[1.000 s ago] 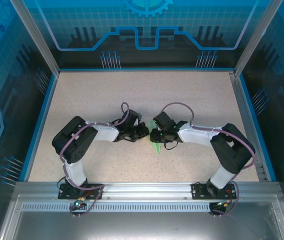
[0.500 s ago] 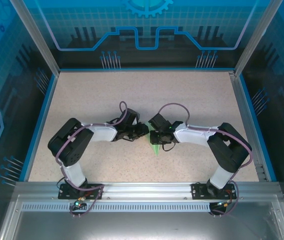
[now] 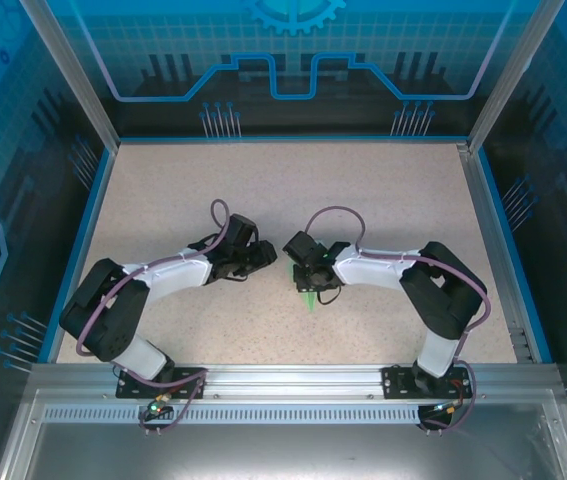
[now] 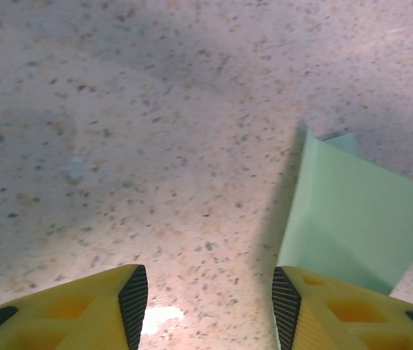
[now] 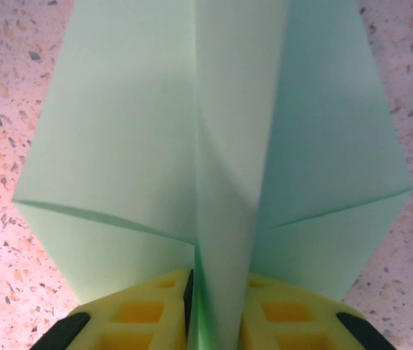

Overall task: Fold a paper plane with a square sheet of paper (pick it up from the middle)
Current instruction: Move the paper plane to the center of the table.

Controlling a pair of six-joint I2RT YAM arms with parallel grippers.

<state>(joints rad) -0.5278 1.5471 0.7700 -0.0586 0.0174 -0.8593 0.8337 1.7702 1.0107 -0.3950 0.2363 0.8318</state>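
Note:
The square sheet of paper is folded into a pale green paper plane [image 5: 119, 146] with flat wings and a raised middle ridge. My right gripper [image 5: 217, 295] is closing on that ridge, its yellow fingers [image 5: 140, 313] on both sides of it. From above, the paper plane's pointed end [image 3: 310, 299] pokes out below my right gripper [image 3: 308, 283] towards the near edge. My left gripper [image 3: 268, 257] stands apart to the left of it. In the left wrist view my left gripper [image 4: 210, 288] is open over bare table, with the paper plane [image 4: 352, 211] just beyond its right finger.
The speckled beige table [image 3: 383, 190] is ringed by a blue rim [image 3: 73, 250] and clear enclosure walls. Both arms bend inwards and meet near the table's middle. An aluminium rail [image 3: 283, 378] carries their bases along the near edge.
My left gripper has opened and drawn back to the left, away from the paper. My right gripper has barely moved, with the paper still in it.

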